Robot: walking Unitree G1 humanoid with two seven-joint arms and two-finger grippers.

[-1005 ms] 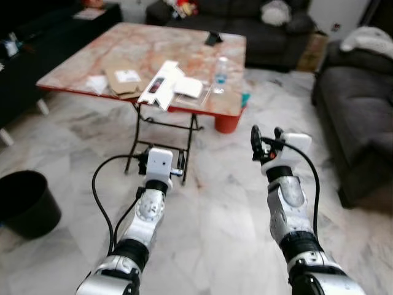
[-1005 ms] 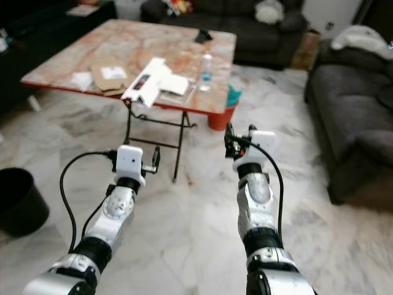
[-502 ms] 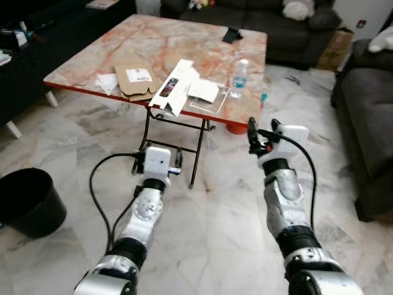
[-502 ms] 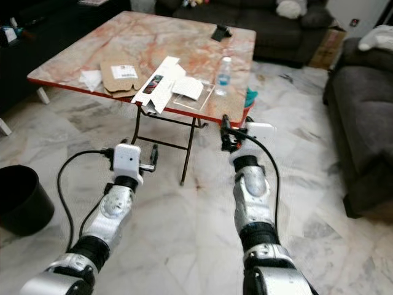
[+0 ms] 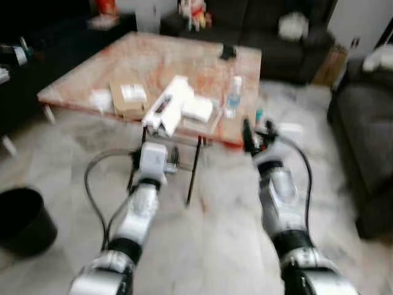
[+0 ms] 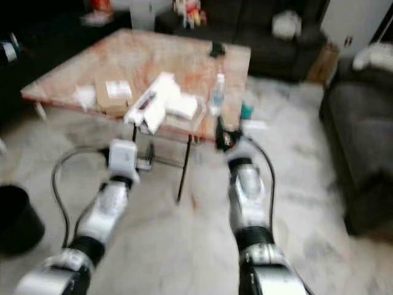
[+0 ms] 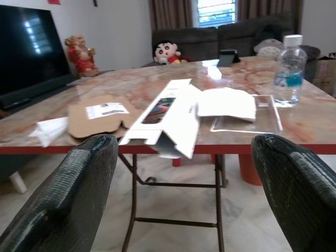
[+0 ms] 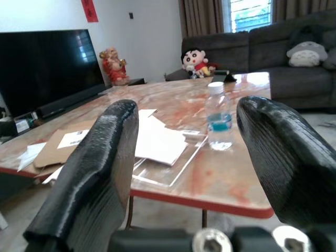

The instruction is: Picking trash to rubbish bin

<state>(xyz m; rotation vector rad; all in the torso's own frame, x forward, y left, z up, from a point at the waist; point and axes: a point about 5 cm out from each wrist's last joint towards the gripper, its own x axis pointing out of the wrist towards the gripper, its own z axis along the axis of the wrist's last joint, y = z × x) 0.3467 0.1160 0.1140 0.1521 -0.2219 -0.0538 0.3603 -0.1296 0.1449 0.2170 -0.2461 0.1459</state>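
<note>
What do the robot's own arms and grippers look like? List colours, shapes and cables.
Both arms are silver metal segments with black joints. The left arm ends in a white boxy wrist block with a black cable looping beside it; the right arm carries a similar white block and cable. Each gripper has two long, rounded black fingers with a fine woven texture.

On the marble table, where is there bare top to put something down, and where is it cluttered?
The table is bare across its far half, between the phone and the cardboard. The near edge is crowded: tissue, cardboard, long white box, white packet, clear sheet and water bottle.
</note>
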